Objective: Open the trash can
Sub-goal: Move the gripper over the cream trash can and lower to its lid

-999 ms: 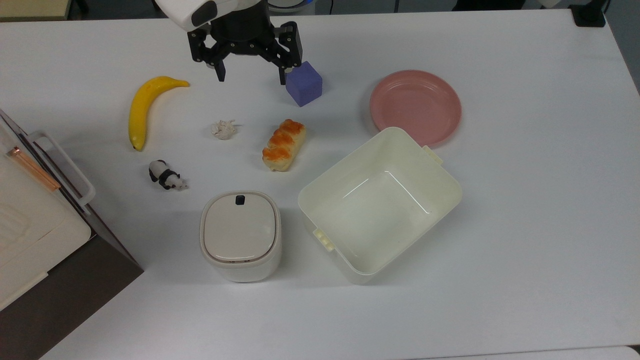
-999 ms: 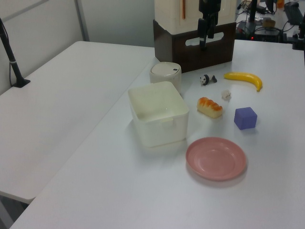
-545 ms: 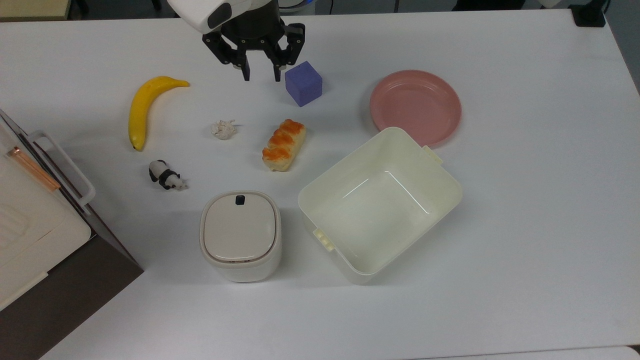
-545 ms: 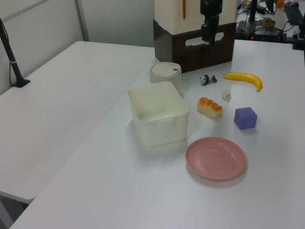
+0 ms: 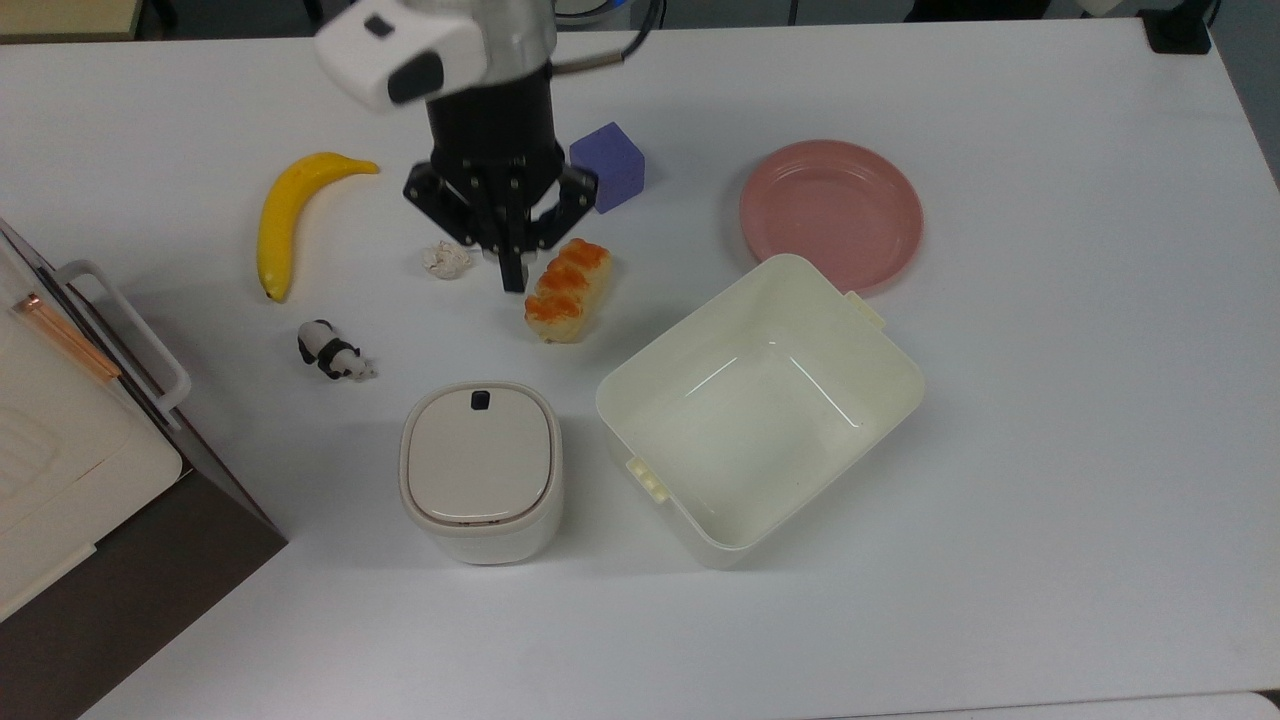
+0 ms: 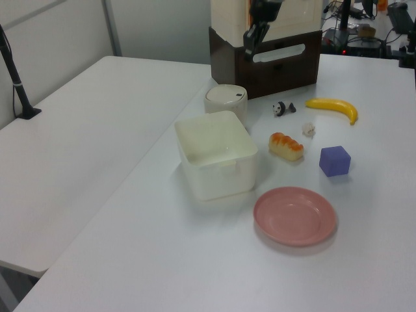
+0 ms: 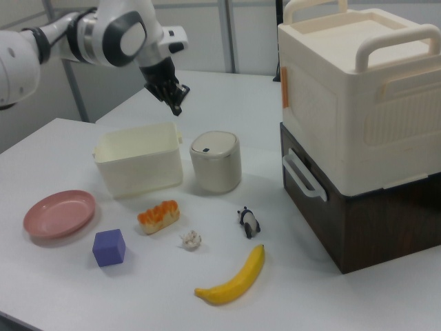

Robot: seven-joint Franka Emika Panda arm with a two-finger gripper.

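Now tool [image 5: 512, 282] pinched together, nearer the lidded trash can [image 5: 480, 472] than a second ago.

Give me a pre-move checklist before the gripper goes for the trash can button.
1. Lid shut, so the task is not yet done: ok. The trash can lid lies flat.
2. Button uncovered: ok. It faces up at the lid edge nearest the gripper in the top view.
3. Fingers closed for a poke: ok. The gripper is shut, holding nothing.
4. Gripper over the button: not ok. In the top view it hangs beside the bread, short of the can.
5. Path free: ok. Nothing stands between the gripper and the button in the top view.
6. Gripper height above the lid: well clear.
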